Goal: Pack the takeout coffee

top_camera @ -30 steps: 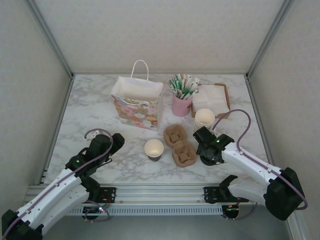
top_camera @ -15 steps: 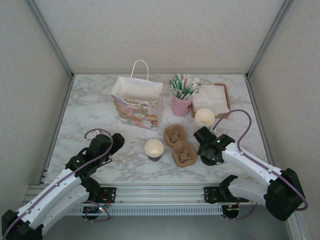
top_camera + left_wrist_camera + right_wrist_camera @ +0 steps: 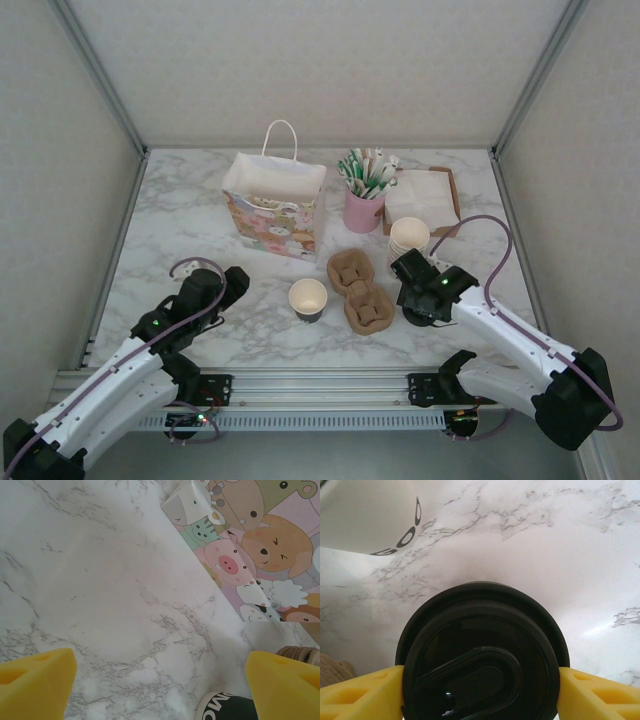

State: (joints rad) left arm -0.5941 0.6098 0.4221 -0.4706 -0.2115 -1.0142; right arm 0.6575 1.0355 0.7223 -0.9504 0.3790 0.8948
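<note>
The white marble tabletop (image 3: 180, 215) sits inside pale walls (image 3: 320, 60), with aluminium posts (image 3: 100, 75) running to its back corners. At the near left, the left gripper (image 3: 222, 284) hangs low with its jaws spread wide over bare marble, and open table reaches from it to the left edge. Next stands the cartoon-animal gift bag (image 3: 275, 205), mouth open. A lidless paper cup (image 3: 307, 298) stands just beside the cardboard cup carrier (image 3: 360, 290). Behind them are a pink cup of straws (image 3: 363, 195), a napkin tray (image 3: 422, 198) and a stack of cups (image 3: 408, 238). A stack of black cup lids stands just right of the carrier, under the right gripper (image 3: 412, 300), whose yellow fingers (image 3: 355, 692) appear pressed against both sides of the top lid. Bare marble lies beyond it toward the right edge.
</note>
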